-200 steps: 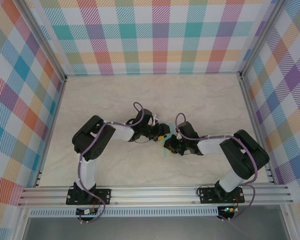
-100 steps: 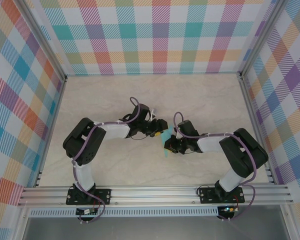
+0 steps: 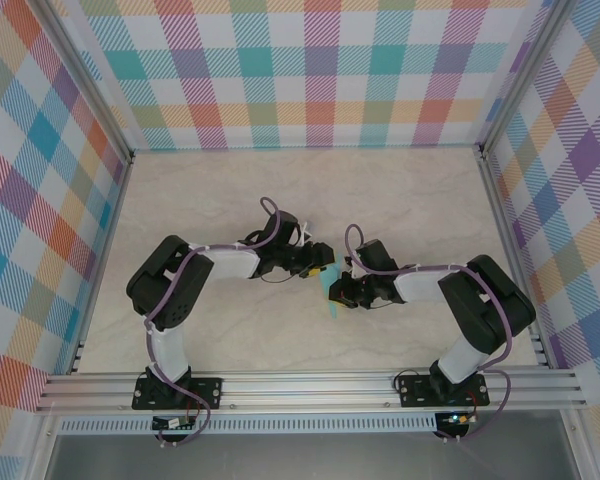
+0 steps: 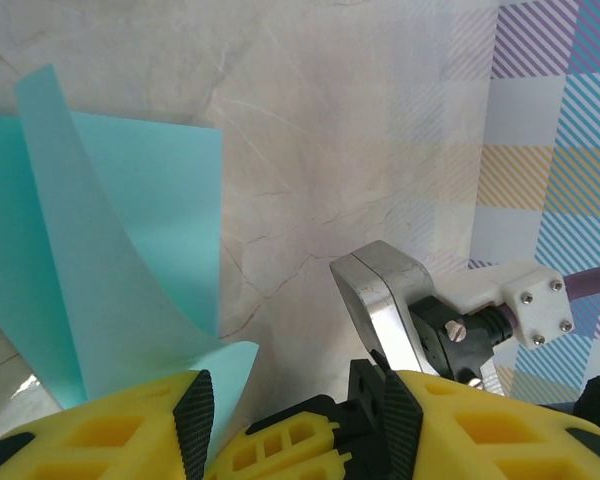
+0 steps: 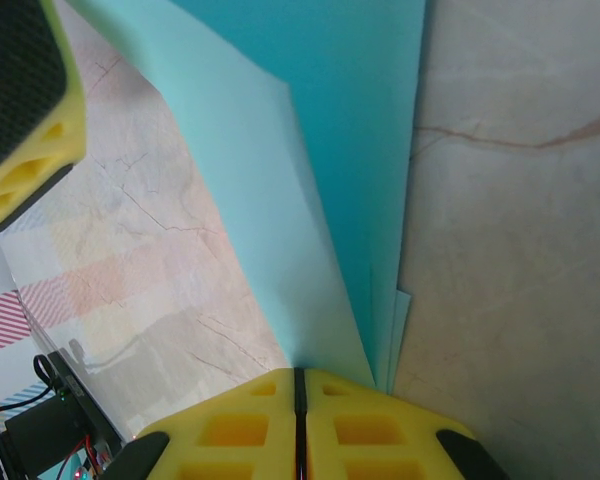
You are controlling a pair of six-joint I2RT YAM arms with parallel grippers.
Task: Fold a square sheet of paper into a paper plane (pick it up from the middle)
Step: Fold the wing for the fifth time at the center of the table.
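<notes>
No text, label, brand, number or sign can be read anywhere; the thin light turquoise paper sheet (image 4: 150,200) is plain and unmarked.

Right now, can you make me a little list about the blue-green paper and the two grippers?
paper: square sheet of paper, turquoise, partly folded, one flap curling upward
right gripper: shut, pinching the paper where its layers meet
left gripper: jaws apart, the raised flap's end beside one finger
surface: pale marbled table
plane: not a dart shape yet
</notes>
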